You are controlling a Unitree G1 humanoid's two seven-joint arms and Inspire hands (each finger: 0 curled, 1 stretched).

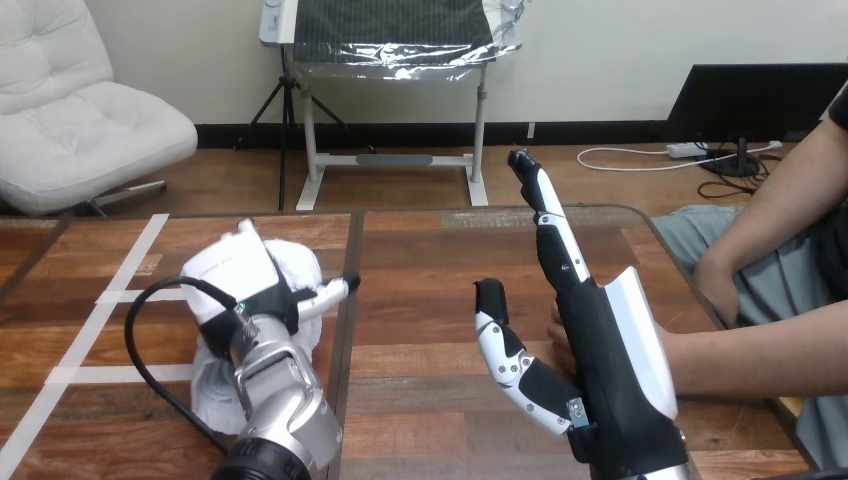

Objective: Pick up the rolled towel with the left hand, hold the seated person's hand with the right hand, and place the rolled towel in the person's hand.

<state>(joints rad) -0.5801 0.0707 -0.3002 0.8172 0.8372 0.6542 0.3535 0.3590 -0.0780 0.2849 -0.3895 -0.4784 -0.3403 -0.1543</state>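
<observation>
While the left hand (pixel 235 275) lies over the rolled towel (pixel 300 268) near the table's (pixel 420 260) left edge, its grip impossible to tell, the right hand (pixel 600 345) stands upright with fingers straight, just beside the person's hand (pixel 560 342) near the right edge.

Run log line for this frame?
left hand on white rolled towel | right hand open, beside person's hand | towel not yet handed over

We are looking across a wooden table (pixel 430 260) that is filling the lower view. White tape strips (pixel 135 250) are crossing its left part, and a dark seam (pixel 355 235) is running between its two panels.
</observation>
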